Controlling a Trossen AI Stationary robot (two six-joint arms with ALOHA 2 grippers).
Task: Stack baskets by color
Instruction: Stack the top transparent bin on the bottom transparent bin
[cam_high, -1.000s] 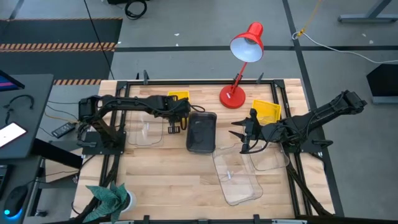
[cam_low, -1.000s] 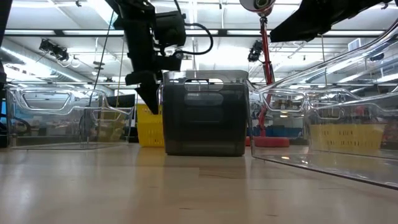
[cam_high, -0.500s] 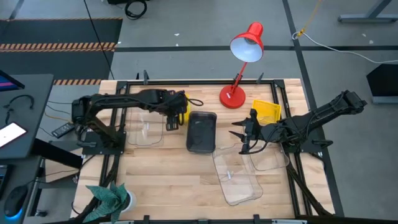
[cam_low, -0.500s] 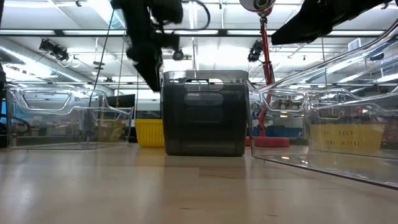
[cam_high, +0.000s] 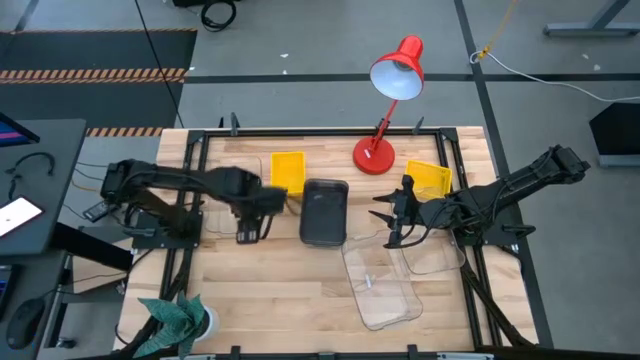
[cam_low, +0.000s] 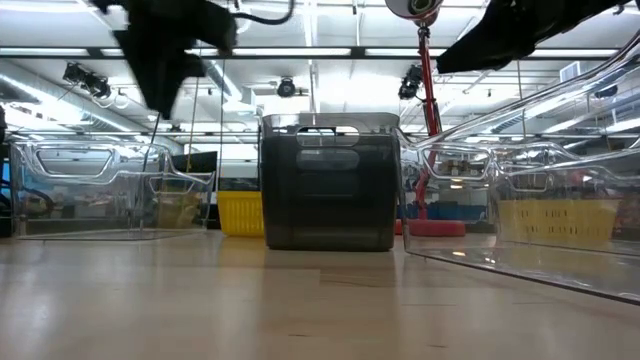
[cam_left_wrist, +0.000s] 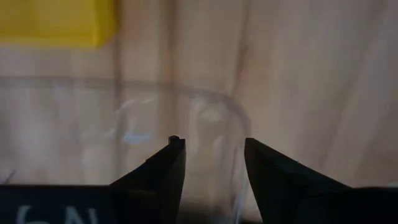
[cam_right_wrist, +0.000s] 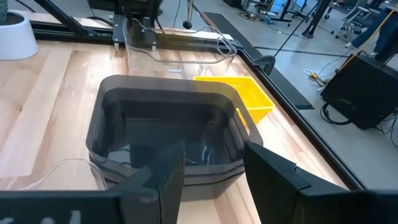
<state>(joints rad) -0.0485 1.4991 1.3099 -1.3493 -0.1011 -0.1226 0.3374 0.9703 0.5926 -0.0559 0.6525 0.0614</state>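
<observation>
My left gripper (cam_high: 247, 228) hangs open, pointing down, high above the corner of a clear basket (cam_high: 225, 205) at the table's left; its fingers (cam_left_wrist: 168, 168) hold nothing. A small yellow basket (cam_high: 288, 170) lies flat on the table at the far side, next to a dark-grey basket (cam_high: 324, 212) in the middle. My right gripper (cam_high: 390, 215) waits open in the air right of the dark-grey basket (cam_right_wrist: 168, 118), touching nothing. A second yellow basket (cam_high: 430, 178) sits at the far right. Two more clear baskets (cam_high: 380, 285) overlap at the near right.
A red desk lamp (cam_high: 385, 110) stands on its round base at the far middle edge. A green plant in a white pot (cam_high: 178, 318) sits at the near left corner. Black frame rails (cam_high: 190, 230) run along the table's sides. Bare wood shows near the middle front.
My left gripper has risen away from the yellow basket and travelled toward the table's left and near edges, ending above the clear basket. The yellow basket stays on the table beside the dark-grey one. My right arm has kept still.
</observation>
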